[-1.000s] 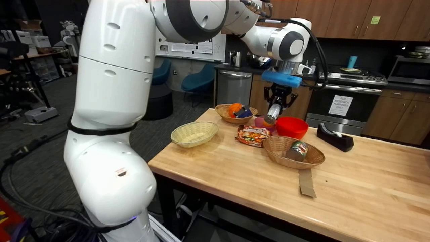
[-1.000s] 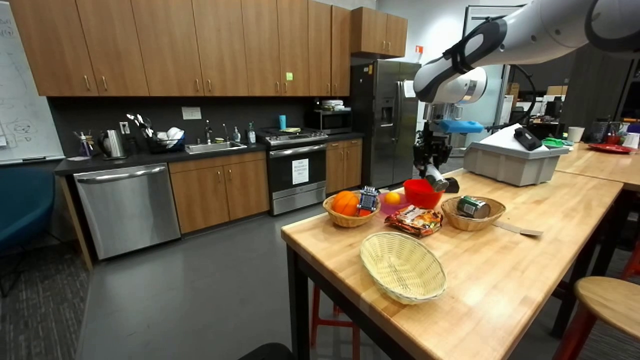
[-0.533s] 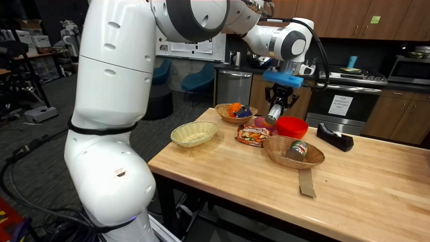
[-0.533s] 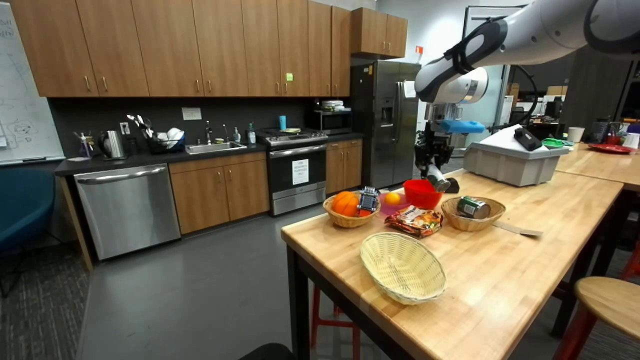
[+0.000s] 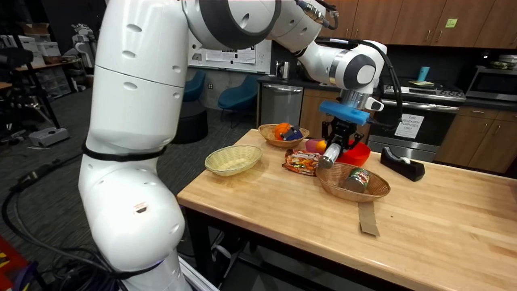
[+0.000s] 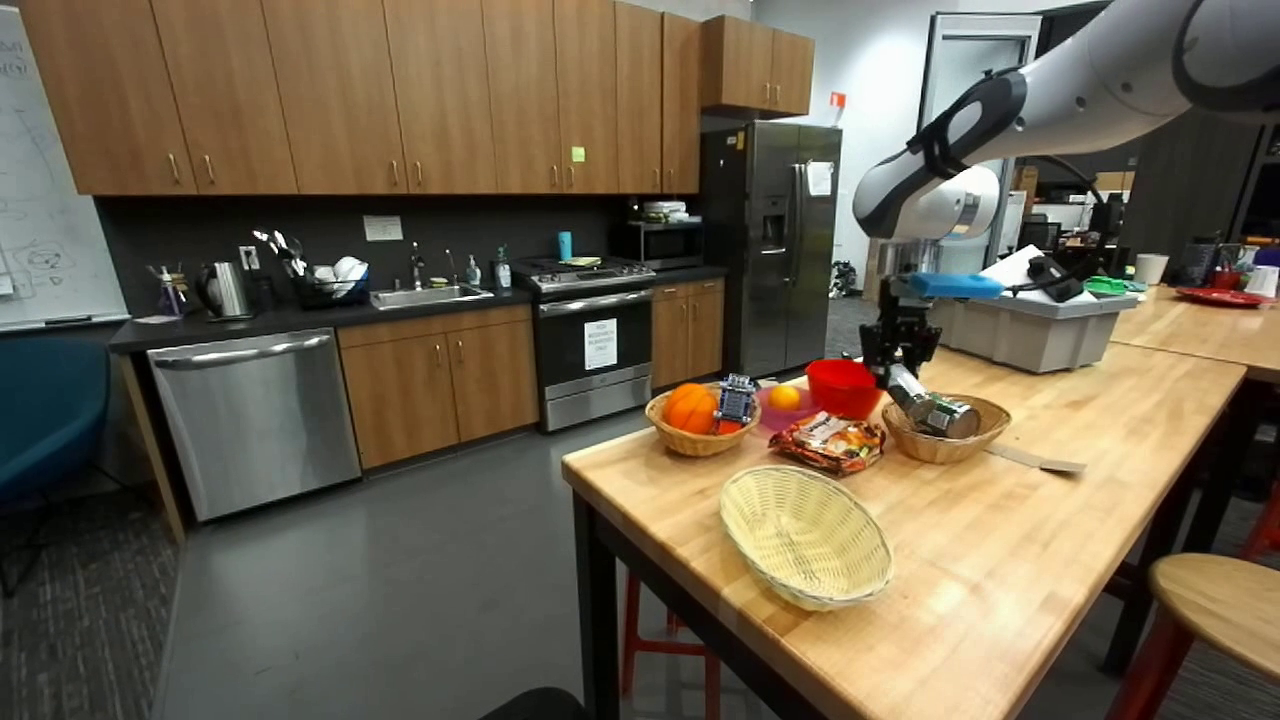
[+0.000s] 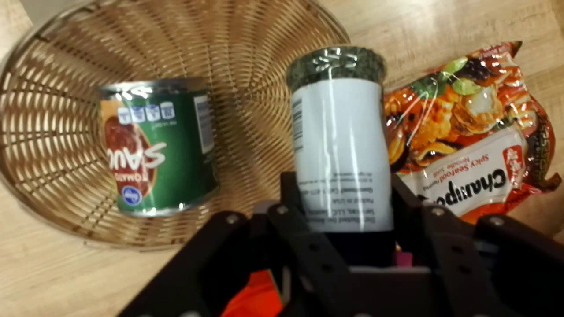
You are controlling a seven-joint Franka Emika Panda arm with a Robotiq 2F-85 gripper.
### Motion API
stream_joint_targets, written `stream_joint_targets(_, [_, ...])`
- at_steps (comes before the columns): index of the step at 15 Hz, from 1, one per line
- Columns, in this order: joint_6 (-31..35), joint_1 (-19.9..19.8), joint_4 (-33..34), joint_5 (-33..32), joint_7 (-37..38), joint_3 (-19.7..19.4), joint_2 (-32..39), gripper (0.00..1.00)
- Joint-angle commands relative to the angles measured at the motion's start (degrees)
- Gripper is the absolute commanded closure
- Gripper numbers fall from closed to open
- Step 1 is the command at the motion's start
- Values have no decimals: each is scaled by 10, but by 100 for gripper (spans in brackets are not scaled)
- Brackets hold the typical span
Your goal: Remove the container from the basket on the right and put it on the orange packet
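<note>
The container (image 7: pixel 341 132) is pinched in the tool (image 7: pixel 346 198), its white label upside down in the wrist view: "Packed in USA" and "Questions?" can be made out, a barcode runs along one edge, and the finer print is too blurred to read. In both exterior views it slants down from the tool, its dark end lowest, over the side of the brown woven basket (image 7: pixel 251 48) that faces the orange packet (image 7: pixel 480 119); whether it touches the rim cannot be told. The packet lies just beside that basket and reads "Spicy Seafood", "Noodle Soup" and "Champo", where the tool hides the rest of the name. Inside the basket a green can (image 7: pixel 180 167) rests on its side, lettered "TOMATO" and "SAUC", with a small blue logo. Packet and basket lie on a pale wooden worktop (image 5: pixel 258 204), along with a red bowl (image 5: pixel 358 155) near the basket, a pale yellow basket (image 5: pixel 234 159), a second brown basket (image 6: pixel 690 441) holding an orange ball-shaped thing (image 6: pixel 690 408), a black tape dispenser (image 5: pixel 402 165) and a flat strip of cardboard (image 5: pixel 368 220). Beyond the worktop stand wood-fronted cabinets (image 6: pixel 345 95), a dark steel refrigerator (image 6: pixel 780 250) and an oven (image 5: pixel 438 125), whose paper sign (image 5: pixel 409 126) reads "FOR RESEARCH PURPOSES ONLY" in an exterior view.
</note>
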Motion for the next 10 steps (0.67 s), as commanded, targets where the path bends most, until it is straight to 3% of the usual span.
stream_joint_targets(1, [3,0,-32,7,-18,4,-1,76])
stream_joint_targets(10, [-49,54,-7,-73,-3,23,34,76])
